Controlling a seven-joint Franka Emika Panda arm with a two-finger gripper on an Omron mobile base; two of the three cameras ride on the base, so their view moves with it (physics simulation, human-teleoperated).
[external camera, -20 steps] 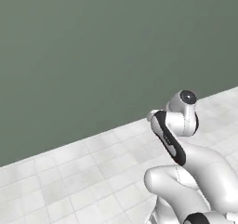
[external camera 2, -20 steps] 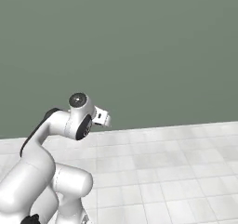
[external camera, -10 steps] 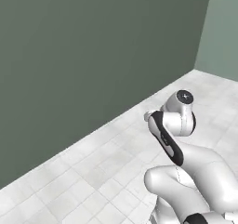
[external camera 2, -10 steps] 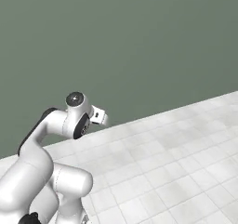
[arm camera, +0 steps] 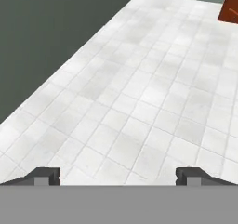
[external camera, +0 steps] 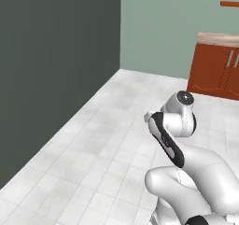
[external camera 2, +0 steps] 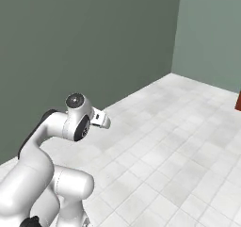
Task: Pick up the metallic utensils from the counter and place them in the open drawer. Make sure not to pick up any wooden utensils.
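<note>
While base faces a wall corner, no utensils, island desk or open drawer in sight; whereabouts of the task's things cannot be told from here. Arm [external camera: 179, 140] folded close over base, elbow high. Claw [arm camera: 118, 174] released, tips set wide apart at bottom of hand view, nothing between them, aimed along bare white tiled floor [arm camera: 153, 93]. Dark green wall [external camera 2: 80, 42] close on one side; red-brown cabinet [external camera: 217, 70] with vertical handles far off by the paler wall. Judged step: still searching for the work area. Risks: clipping the near wall with elbow or base; mistaking that cabinet for the drawer; grabbing wooden utensils once found.
</note>
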